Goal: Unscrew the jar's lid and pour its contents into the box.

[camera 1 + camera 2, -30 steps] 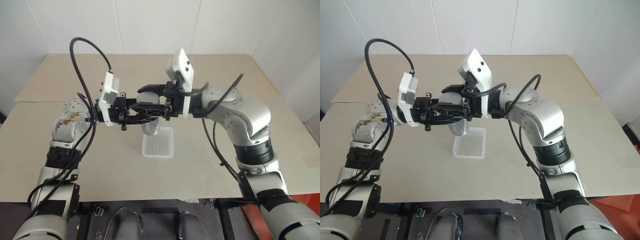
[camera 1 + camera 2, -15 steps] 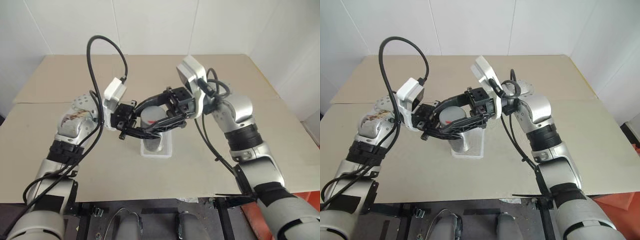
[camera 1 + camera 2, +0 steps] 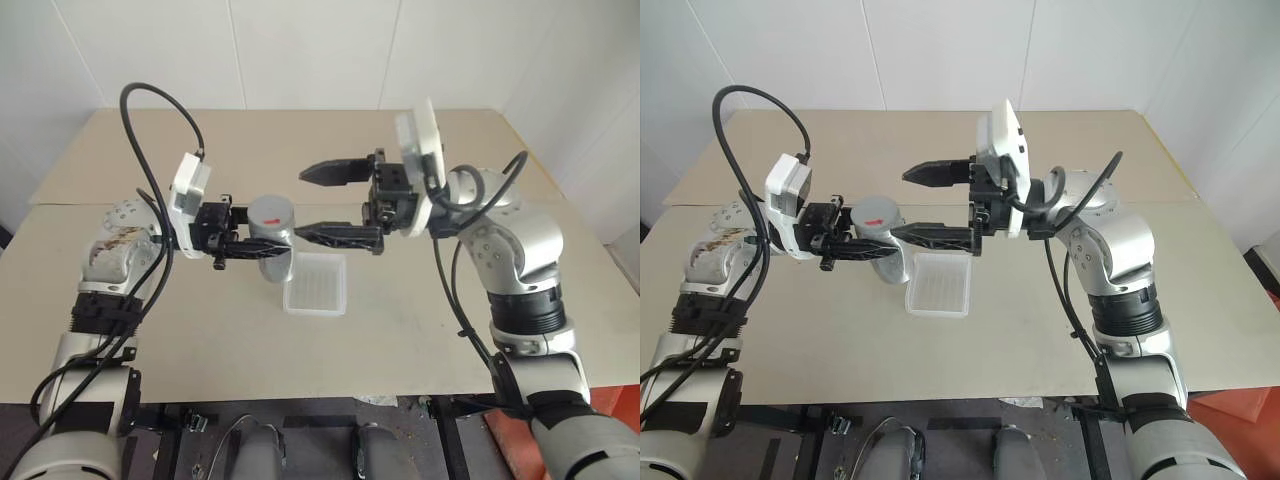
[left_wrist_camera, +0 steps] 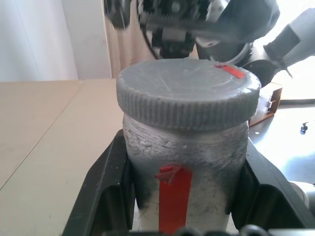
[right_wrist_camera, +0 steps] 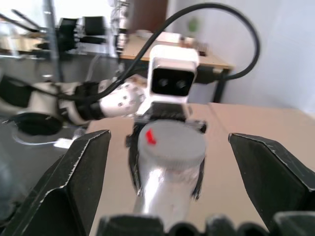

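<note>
From the head cameras, the left gripper (image 3: 262, 247) clamps the jar (image 3: 276, 255) upright above the beige table (image 3: 420, 330), just beside the box (image 3: 316, 284), grey lid (image 3: 270, 212) on. The right gripper (image 3: 340, 203) stands spread wide, apart from the lid. In the left wrist view, black fingers (image 4: 106, 187) pinch the jar's scuffed wall below the lid's red mark (image 4: 230, 71). The right wrist view frames the lid between empty open fingers (image 5: 78, 172). A regrasp set off-centre could skid on the ridged cap or twist the jar in its grip. The contents cannot be made out through the cloudy wall.
</note>
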Available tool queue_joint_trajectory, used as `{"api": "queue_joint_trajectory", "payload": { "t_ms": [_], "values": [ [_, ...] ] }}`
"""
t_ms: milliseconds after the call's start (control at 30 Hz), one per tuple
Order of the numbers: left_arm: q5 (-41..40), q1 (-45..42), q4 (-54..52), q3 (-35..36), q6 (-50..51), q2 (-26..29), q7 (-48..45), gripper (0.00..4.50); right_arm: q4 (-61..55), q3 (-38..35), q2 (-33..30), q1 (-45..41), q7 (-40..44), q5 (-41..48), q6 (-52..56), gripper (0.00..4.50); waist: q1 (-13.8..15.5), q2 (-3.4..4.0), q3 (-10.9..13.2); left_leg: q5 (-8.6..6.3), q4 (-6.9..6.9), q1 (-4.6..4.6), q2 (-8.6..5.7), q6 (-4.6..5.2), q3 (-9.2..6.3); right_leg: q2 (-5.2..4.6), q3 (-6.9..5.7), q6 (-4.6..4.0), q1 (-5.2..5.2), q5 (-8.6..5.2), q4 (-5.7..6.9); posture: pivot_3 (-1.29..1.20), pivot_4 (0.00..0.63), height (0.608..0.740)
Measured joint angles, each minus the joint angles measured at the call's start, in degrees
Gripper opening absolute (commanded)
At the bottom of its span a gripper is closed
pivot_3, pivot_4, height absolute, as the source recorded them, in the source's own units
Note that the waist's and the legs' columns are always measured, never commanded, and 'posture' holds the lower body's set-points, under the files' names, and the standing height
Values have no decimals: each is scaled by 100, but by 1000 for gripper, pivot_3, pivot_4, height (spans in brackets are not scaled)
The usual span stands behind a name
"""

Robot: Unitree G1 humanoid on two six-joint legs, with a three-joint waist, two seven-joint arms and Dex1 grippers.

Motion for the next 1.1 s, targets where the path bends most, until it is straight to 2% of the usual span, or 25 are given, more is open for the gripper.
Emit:
{"api": "queue_joint_trajectory", "payload": {
  "t_ms": [200, 400, 833, 1100],
  "values": [
    [73, 10, -18, 11, 11, -107, 88, 2033, -117, 402, 484, -57, -781, -109, 362, 4438, 13, 0, 0, 0, 1, -4, -3, 0, 1, -3, 1, 0, 0, 0, -2, 0, 150, 740],
    [81, 18, -109, 53, 62, -120, 101, 2033, 150, 578, 709, -224, -1047, -283, 408, 4438, 14, 0, 0, 0, 1, -4, -3, 0, 0, -3, 0, 0, 1, 0, -2, 0, 150, 740],
    [86, 166, -230, 136, 152, -118, 174, 2033, 688, 640, 908, -367, -957, -510, 361, 4438, 12, 0, 0, 0, 0, -4, -2, 0, 0, -3, 0, 0, 1, 0, -2, 0, 150, 740],
    [82, 282, -360, 247, 275, -55, 195, 2033, 616, 475, 388, -118, -398, -359, 79, 4438, 17, 0, 0, 0, 1, -4, -2, 0, 0, -3, 0, 0, 2, 0, -4, 0, 150, 740]
  ]
}}
